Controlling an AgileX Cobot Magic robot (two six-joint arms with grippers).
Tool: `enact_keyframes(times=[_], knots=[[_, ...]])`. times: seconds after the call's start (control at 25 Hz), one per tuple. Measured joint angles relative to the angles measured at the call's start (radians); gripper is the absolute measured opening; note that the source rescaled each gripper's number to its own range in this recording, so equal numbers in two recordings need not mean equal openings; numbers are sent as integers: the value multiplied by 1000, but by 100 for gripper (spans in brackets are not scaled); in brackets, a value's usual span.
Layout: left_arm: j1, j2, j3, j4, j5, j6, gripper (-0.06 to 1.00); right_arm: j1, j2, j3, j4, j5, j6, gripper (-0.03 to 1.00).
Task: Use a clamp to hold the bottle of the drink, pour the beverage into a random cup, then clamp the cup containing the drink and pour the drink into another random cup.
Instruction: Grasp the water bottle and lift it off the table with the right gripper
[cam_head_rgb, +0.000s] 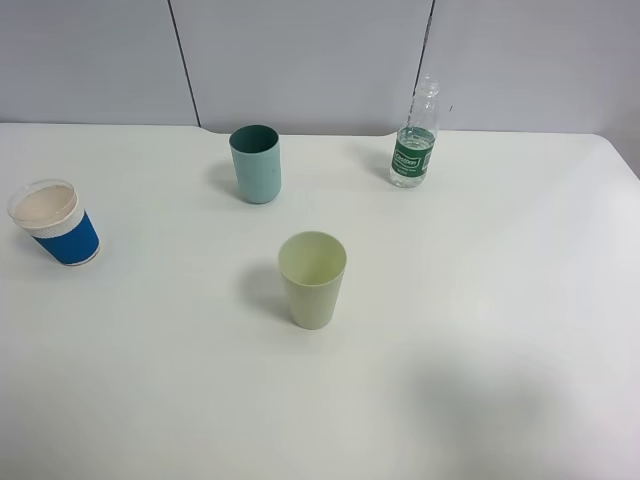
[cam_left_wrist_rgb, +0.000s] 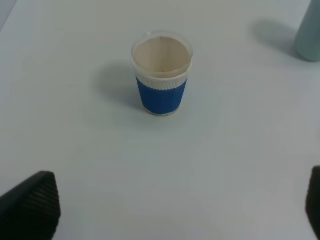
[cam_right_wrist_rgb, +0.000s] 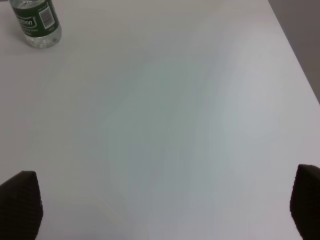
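While the left claw (cam_left_wrist_rgb: 172, 202) and the right claw (cam_right_wrist_rgb: 164, 202) are both hanging wide open with nothing in them, the bottle (cam_head_rgb: 413, 150) is standing upright and uncapped at the upper right of the overhead frame, near the back edge of the bench (cam_head_rgb: 520, 320). The teal cup (cam_head_rgb: 256, 163) is sitting upper middle-left, the blue-sleeved cup (cam_head_rgb: 55, 222) is sitting at the far left right under the left claw's camera, and a yellow-green cup (cam_head_rgb: 312, 278) is parked dead centre, all well apart from each other. The right claw is hovering over bare bench with the bottle just in view, nowhere near touching. I'm guessing that bottle is going to be light and a bit squishy, being thin clear plastic, and tippy if nudged; I can't tell how much drink is in it. I'd be grabbing it around the green label band, where the body is widest and least slick, not the skinny neck, and squeezing gently since there's no cap keeping anything in.
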Motion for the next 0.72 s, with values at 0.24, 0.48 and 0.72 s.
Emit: enact_keyframes(times=[0.24,0.48,0.72], knots=[[0,0,0,0,0,0,100,0,0,0,0,0,0,100],[0,0,0,0,0,0,100,0,0,0,0,0,0,100],[0,0,0,0,0,0,100,0,0,0,0,0,0,100]])
